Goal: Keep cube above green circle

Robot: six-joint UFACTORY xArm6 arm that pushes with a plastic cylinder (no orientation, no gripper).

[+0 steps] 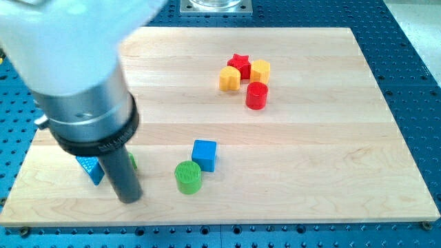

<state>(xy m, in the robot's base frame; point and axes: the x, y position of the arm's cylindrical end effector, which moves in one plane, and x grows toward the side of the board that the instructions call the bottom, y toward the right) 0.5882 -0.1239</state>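
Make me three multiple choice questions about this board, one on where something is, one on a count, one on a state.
1. Where is the blue cube relative to the green circle?
A. up and to the view's right, close by
B. directly below it
C. far across the board

2. How many blocks form the top cluster?
A. two
B. four
C. six

3. What is my tip doing?
A. pressing the blue cube
B. pressing the green circle
C. standing apart, to the view's left of both

A: they sit side by side diagonally. B: red star, two yellow blocks, red cylinder. C: bare wood separates them.

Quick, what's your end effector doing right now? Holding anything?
No gripper: my tip holds nothing; it sits left of the green circle and blue cube, not touching them.
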